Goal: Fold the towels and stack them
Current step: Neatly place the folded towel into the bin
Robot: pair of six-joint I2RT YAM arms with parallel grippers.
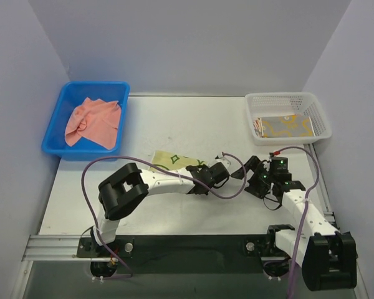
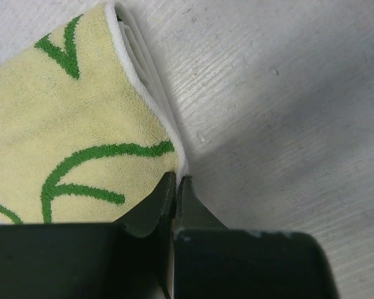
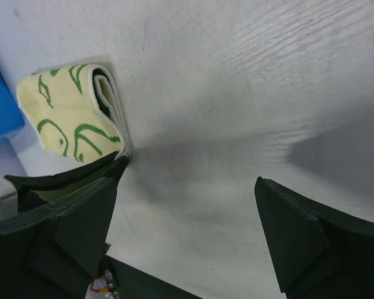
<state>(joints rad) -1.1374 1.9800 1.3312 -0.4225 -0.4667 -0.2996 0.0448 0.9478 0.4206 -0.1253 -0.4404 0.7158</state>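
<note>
Left end effector (image 2: 176,184) clenched on the corner hem of the folded green towel (image 2: 62,124), which lies mid worktop (image 1: 193,118). Right end effector (image 3: 186,187) released, jaws wide, hovering just beside that corner, touching nothing. Pink towel (image 1: 93,121) crumpled in the blue bin (image 1: 55,132), far left. Yellow towel (image 1: 287,126) flat in the white basket (image 1: 319,116), far right.

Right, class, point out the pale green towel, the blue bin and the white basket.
pale green towel (image 2: 68,124), left wrist view, its top face.
blue bin (image 1: 96,85), top view, its far rim.
white basket (image 1: 280,96), top view, its far rim.
</note>
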